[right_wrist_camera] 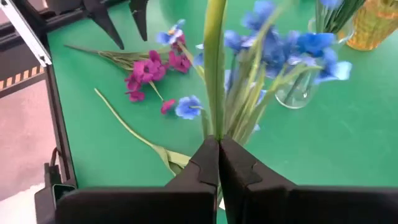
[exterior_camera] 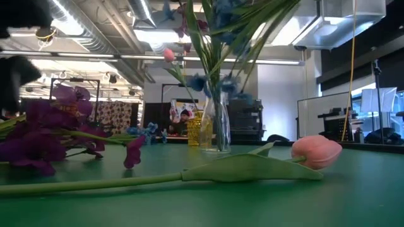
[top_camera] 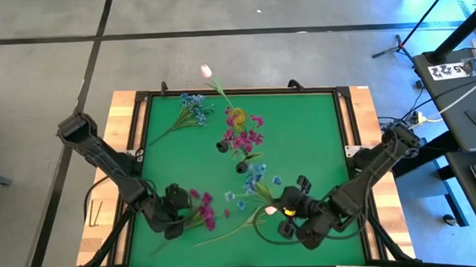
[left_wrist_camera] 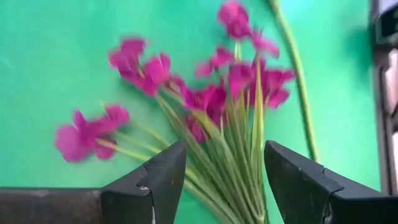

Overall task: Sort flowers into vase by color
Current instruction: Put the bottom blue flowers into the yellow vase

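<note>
Green table [top_camera: 319, 146] carries loose flowers [top_camera: 190, 110] and vases [top_camera: 241, 167].

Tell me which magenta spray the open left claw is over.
The magenta spray lying loose at the mat's near-left, its stems between the left claw fingers. The other magenta spray stands mid-mat in a vase.

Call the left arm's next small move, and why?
Probably lower the left gripper and close on the magenta spray's stems. Its fingers stand open astride the green stems in the left wrist view, nothing gripped yet, and the spray lies flat on the mat. The right gripper is shut on a blue spray's stem, so it's occupied.
</note>
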Available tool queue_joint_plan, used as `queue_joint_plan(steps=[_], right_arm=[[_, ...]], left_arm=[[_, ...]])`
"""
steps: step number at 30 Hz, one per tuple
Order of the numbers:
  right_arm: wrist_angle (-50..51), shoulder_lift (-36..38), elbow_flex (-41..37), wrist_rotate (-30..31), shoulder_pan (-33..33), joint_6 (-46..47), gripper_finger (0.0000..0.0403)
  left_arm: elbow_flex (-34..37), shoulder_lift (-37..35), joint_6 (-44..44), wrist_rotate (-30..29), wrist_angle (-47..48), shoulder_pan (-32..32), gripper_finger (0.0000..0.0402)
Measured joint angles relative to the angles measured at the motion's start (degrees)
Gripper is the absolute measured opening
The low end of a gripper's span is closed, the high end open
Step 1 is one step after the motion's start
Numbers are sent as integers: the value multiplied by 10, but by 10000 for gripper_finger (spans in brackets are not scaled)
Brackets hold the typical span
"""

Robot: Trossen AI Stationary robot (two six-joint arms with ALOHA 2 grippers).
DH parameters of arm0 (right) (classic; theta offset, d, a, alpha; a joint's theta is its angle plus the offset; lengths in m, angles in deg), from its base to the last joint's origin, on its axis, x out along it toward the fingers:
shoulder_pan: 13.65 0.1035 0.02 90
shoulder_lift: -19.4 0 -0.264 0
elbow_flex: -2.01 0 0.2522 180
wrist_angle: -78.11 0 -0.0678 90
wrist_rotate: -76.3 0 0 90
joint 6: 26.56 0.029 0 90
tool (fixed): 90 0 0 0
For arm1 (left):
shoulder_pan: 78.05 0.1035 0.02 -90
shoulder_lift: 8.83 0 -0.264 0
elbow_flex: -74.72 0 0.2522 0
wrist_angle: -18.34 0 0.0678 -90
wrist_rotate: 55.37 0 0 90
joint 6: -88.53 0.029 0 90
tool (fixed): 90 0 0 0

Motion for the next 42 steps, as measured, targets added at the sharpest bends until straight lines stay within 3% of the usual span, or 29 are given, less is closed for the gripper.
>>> queue_joint_plan(steps=[8, 13, 29, 42], right_arm=[[-3, 0, 8, 16, 13, -3, 2], [-41, 0, 8, 11, 11, -37, 2], [-84, 0, 115, 6, 11, -198, 2], [-158, 0, 184, -12, 11, -334, 2]], left_arm=[[0, -92, 39, -90, -1, 0, 210], [-1, -135, 55, -136, -55, 1, 210], [-1, -156, 214, -135, -247, 1, 210], [-1, -156, 256, -130, -306, 0, 210]])
